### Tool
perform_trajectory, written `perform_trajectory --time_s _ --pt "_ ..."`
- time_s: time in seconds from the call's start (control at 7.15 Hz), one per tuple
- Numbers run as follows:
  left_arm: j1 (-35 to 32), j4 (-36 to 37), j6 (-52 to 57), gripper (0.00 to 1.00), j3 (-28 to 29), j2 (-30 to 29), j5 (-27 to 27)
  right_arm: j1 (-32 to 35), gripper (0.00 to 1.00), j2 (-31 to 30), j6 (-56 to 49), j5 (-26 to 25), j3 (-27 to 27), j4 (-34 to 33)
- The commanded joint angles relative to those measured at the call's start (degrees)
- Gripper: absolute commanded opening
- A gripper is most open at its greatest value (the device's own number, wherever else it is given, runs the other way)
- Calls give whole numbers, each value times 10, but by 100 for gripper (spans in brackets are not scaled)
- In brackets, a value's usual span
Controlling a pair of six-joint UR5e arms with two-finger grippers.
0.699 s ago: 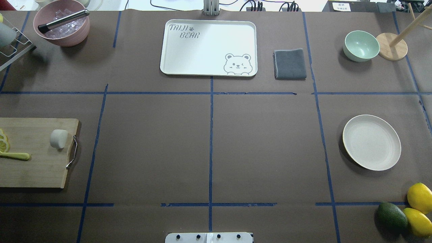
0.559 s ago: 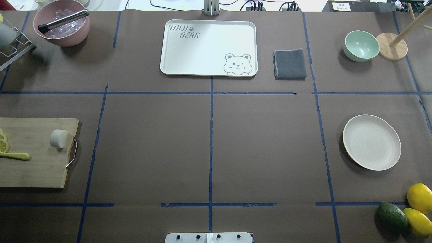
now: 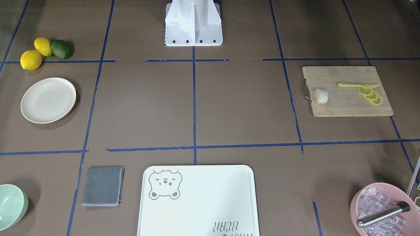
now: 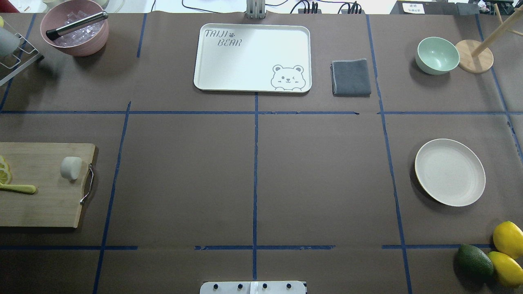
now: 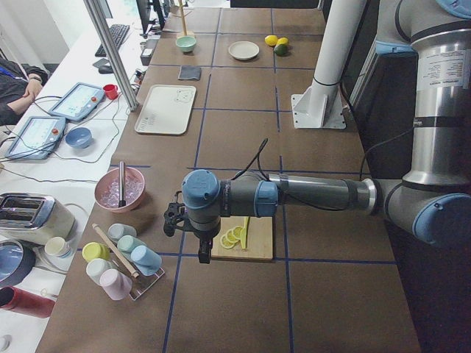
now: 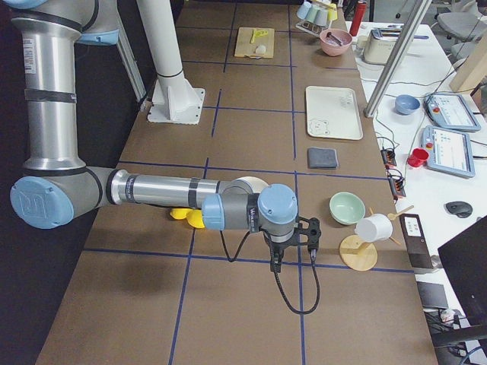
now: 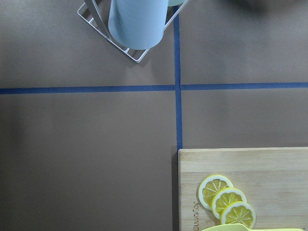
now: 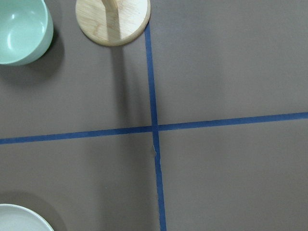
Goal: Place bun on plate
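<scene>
**Bun on the cutting board, plate on the other side of the tray**

A brown desk is divided into fields by blue tape lines. At its far edge, seen from the robot, lies a white rectangular tray with the grey words "TAIJI BEAR", a paw print and a drawing of a winking bear.

The bun lies well apart from the tray, to the robot's left of it and nearer to the robot. It rests on a wooden cutting board, close to the board's metal handle. A mark is burned into the board's corner, but it is too small to read.

The plate stands to the robot's right of the tray, also nearer to the robot, and far from the bun. A folded grey cloth lies just beside the tray on that same side.

The left gripper hangs over the desk end beyond the cutting board. The right gripper hangs over the opposite end, beyond the plate. Both appear only in the side views, and they are open.
</scene>
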Motion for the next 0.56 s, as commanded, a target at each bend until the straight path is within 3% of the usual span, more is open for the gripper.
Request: perform_trajectory --time_s 0.0,0.28,0.42 --pt "0 -6 1 100 4 4 -1 -45 100 17 14 0 0 2" --pt "1 -6 -12 100 0 -2 -2 -96 100 9 125 0 34 30" --pt "1 -7 -42 100 -6 -3 -5 -123 100 -25 169 -2 35 100"
